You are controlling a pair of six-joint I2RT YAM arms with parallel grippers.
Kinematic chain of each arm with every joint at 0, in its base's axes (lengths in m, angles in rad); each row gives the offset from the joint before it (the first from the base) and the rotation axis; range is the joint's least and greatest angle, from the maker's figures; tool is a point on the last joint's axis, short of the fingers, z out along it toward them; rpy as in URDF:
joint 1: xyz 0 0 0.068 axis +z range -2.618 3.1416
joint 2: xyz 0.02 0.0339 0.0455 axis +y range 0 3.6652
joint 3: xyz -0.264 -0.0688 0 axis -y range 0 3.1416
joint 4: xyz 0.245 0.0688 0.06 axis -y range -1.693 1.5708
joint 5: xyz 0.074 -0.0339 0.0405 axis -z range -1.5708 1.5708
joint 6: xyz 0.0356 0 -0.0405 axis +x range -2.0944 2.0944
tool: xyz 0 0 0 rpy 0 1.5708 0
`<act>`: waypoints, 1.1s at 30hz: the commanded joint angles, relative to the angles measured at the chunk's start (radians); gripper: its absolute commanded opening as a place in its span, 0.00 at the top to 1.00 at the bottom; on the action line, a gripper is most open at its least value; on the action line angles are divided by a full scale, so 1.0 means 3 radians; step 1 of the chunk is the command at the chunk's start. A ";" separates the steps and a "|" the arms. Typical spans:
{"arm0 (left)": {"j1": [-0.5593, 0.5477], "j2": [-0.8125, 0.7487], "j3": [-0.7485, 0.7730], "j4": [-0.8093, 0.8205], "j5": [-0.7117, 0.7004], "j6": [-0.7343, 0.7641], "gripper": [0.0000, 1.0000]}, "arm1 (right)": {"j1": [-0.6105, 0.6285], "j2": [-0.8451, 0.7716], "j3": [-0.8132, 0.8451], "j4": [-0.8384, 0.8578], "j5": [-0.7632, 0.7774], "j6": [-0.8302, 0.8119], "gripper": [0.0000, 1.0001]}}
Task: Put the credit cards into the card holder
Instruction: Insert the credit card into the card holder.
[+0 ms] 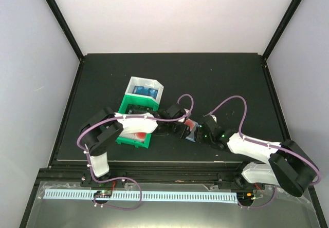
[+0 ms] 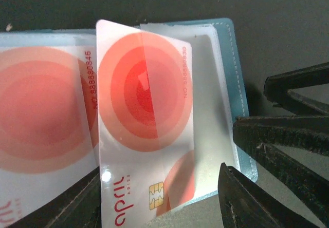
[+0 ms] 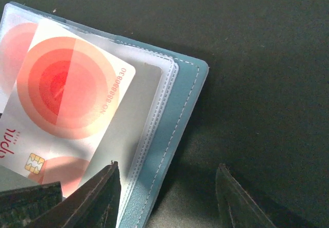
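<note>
Left gripper (image 2: 159,169) released, fingers spread either side of a red-and-white credit card (image 2: 144,110). Card lies partway in the clear sleeve of the open card holder (image 2: 234,84) on the table (image 3: 267,58). Right gripper (image 3: 167,165) released, one finger over the holder's edge

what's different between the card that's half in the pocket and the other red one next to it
The half-in card is only partly under its clear pocket, chip end sticking out; the neighbouring card seems sleeved. The half-in card overlaps the neighbouring card's edge. Their printed numbers end 30 and 46 respectively. Both show red rings on white and sit in the teal card holder.
</note>
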 commanded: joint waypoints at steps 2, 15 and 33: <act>-0.0019 -0.0146 0.0102 -0.0209 -0.0007 -0.0003 0.39 | -0.0033 -0.0008 -0.0017 0.0101 0.0003 -0.0017 0.47; -0.0024 -0.0312 0.0093 -0.0340 -0.0175 -0.0091 0.28 | -0.0034 0.0021 -0.0016 0.0127 -0.0043 -0.0006 0.51; -0.0021 0.0167 0.0319 -0.0359 -0.0199 0.0007 0.35 | -0.0038 0.0099 -0.0015 0.0198 -0.0121 -0.0008 0.52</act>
